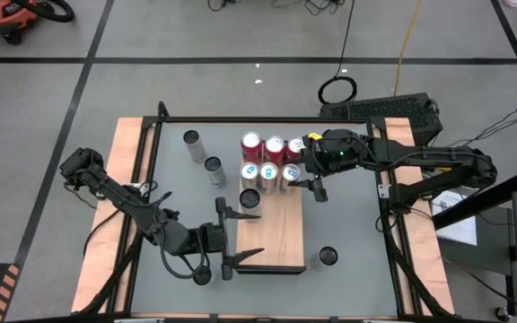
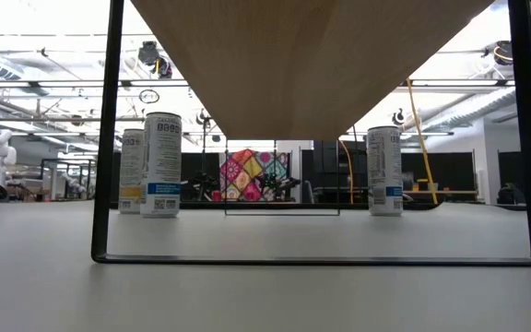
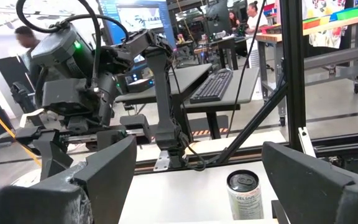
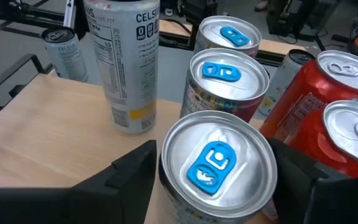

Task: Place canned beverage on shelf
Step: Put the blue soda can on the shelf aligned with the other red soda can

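while the right gripper [image 4: 213, 180] straddles a silver can with a blue tab [image 4: 216, 165], you see its fingers spread, just clear of the sides, the can upright on the light-brown wood-grain shelf board [image 1: 281, 235] beside two more blue-tab cans and three red ones [image 1: 250, 144]; left gripper [image 1: 240, 236] waits wide open, empty, at the board's left edge

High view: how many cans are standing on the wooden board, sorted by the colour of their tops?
On the shelf:
Red cans with silver tops: 3 (one partly hidden)
Silver-topped cans with blue tabs: 3
Dark-topped can: 1
Total: 7
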{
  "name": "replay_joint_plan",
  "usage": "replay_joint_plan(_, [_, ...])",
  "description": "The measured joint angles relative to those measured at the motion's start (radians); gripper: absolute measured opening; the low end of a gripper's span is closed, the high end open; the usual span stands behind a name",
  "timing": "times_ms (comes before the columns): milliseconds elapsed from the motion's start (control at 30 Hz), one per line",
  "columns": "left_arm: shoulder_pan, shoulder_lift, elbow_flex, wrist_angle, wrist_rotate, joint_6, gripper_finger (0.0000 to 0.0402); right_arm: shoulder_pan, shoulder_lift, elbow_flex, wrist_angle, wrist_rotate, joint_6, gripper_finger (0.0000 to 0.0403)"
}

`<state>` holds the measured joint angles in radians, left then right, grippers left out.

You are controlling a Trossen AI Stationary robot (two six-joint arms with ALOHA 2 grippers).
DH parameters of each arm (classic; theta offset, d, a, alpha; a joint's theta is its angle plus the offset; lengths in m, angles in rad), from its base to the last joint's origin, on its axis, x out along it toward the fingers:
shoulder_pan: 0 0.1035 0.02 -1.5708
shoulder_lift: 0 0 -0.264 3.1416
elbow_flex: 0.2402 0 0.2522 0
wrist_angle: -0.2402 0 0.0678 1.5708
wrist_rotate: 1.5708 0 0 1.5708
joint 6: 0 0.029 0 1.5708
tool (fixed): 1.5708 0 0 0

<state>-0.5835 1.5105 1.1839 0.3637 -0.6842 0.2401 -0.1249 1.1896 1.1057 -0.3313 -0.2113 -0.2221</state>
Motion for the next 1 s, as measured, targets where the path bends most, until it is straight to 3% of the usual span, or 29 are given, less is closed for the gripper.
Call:
replay_joint_plan(333, [0.000,0.000,0.000,-0.009,0.000,-0.003,0.0345,0.013,-0.033,0.000,0.033,0.012,0.040,0.0242])
replay_joint_plan(467, [0.000,0.000,0.000,-0.009,0.000,-0.002,0.0345,0.059,-0.077,0.000,-0.003,0.084,0.098,0.0242])
replay_joint_plan(900, [-0.001,0.000,0.000,-0.015,0.000,-0.026,0.0345,0.419,-0.129,-0.036,-0.127,0.648,0.312,0.0242])
replay_joint_plan(1000, [-0.001,0.000,0.000,-0.015,0.000,-0.026,0.0345,0.467,-0.128,-0.118,-0.122,0.697,0.367,0.0229])
